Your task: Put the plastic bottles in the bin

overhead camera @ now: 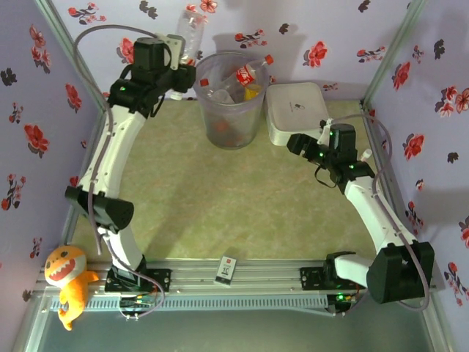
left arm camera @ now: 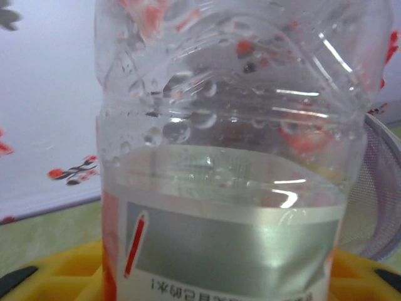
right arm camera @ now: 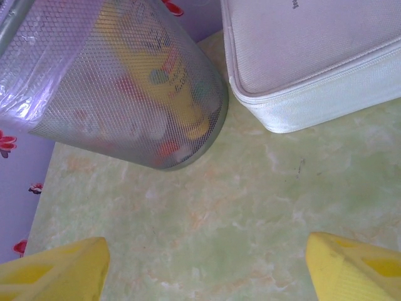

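One clear plastic bottle [overhead camera: 192,28] is clamped in your left claw [overhead camera: 182,51], held against the flowered back wall [overhead camera: 293,29] just left of the bin [overhead camera: 229,125]. On the left wrist view, that bottle [left arm camera: 225,125] stands close to the lens. It is beaded with droplets and has a silver-and-red label around its lower half. The yellow fingers [left arm camera: 56,269] are at its foot, and the bin's edge [left arm camera: 383,200] shows to the right.

At least three more bottles lie inside the one bin. A red-capped bottle [overhead camera: 248,73] leans at the far right rim, a yellow squeeze bottle [overhead camera: 253,92] sits below it, and a clear one [overhead camera: 218,92] lies to the left. You cannot get a firmer count through the tangle. The right wrist view shows the yellow squeeze bottle [right arm camera: 169,81] through the bin's meshed wall [right arm camera: 75,75].

Your right claw [overhead camera: 299,143] hangs empty with its two fingertips [right arm camera: 56,269] spread wide over the bare worktop [right arm camera: 207,200]. It is near the bin's base and the one white box [right arm camera: 313,56].

One white card [overhead camera: 227,270] lies on the front rail. One orange plush toy [overhead camera: 66,282] sits at the near left corner.
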